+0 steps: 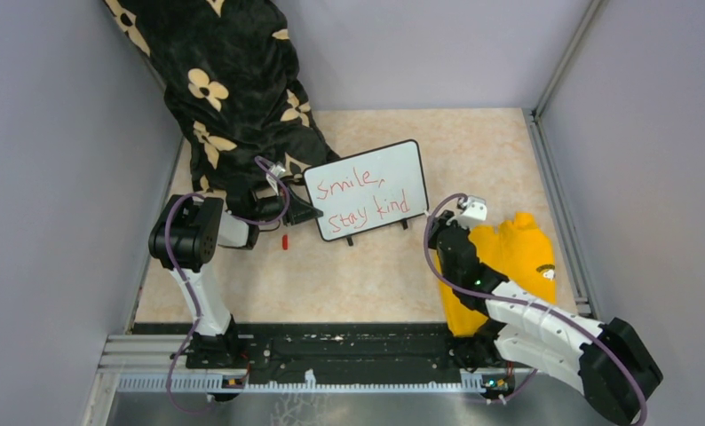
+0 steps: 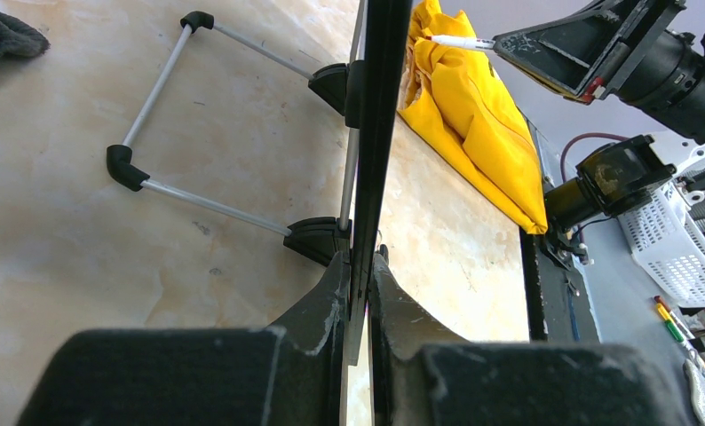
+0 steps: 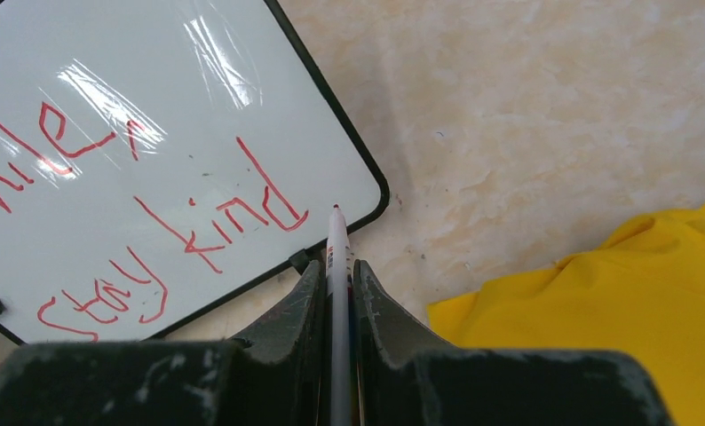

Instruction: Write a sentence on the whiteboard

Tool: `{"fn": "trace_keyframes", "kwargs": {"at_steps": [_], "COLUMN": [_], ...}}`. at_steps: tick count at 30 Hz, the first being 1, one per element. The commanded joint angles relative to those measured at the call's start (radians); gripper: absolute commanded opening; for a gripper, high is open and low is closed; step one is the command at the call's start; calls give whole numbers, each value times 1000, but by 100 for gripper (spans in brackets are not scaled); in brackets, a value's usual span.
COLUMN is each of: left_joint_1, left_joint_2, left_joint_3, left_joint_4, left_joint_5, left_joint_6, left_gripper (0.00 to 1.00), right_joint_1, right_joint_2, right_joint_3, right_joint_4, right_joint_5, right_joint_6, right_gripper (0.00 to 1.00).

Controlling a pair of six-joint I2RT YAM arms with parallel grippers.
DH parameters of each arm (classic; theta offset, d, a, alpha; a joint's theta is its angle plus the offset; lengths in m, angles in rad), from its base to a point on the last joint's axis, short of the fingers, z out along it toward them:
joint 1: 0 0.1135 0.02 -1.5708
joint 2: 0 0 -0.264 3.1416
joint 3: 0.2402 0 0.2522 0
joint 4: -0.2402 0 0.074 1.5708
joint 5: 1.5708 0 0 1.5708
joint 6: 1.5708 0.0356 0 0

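- Grey walls [image 1: 56, 177] closed in a beige, marble-patterned tabletop [image 1: 376, 284].
- The whiteboard [image 1: 367, 173] stood near the middle of the tabletop, a little toward the far side. It sat on its short black feet and leaned back on a wire stand [image 2: 209, 203] behind it.
- The sentence [image 1: 367, 213] ran across the board in thin red handwriting on two lines: "Smile," above and "Stay kind" below.
- The left jaws were nearly closed, pinching the board's left edge, with the thin black frame caught between them.
- The right jaws were narrow too, gripping a white marker [image 3: 336, 266]. Its red tip pointed at the board's lower right corner, just after the word "kind". I could not tell whether the tip touched the surface.
- A small red object [image 1: 285, 240] lay on the tabletop just in front of the board's left end, near the left arm.
- A crumpled yellow cloth [image 1: 518, 253] lay to the right of the board, beside and partly under the right arm.
- A black cloth with cream flowers [image 1: 233, 89] hung down over the far left corner, reaching the tabletop behind the left arm.
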Motion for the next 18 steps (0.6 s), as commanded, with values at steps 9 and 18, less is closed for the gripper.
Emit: {"fn": "trace_keyframes", "kwargs": {"at_steps": [9,18], "left_joint_1": [0,-1], "left_joint_2": [31,35], "left_joint_3": [-5,-3], "left_joint_4": [-96,-100], "left_joint_5": [-31,-32], "left_joint_6": [18,19], "left_gripper": [0,0], "right_joint_1": [-101,-135], "right_joint_2": [110,171], "right_joint_3": [23,47], "right_joint_4": [224,211], "right_joint_5": [-174,-220], "right_joint_6": [90,107], "right_gripper": [0,0]}}
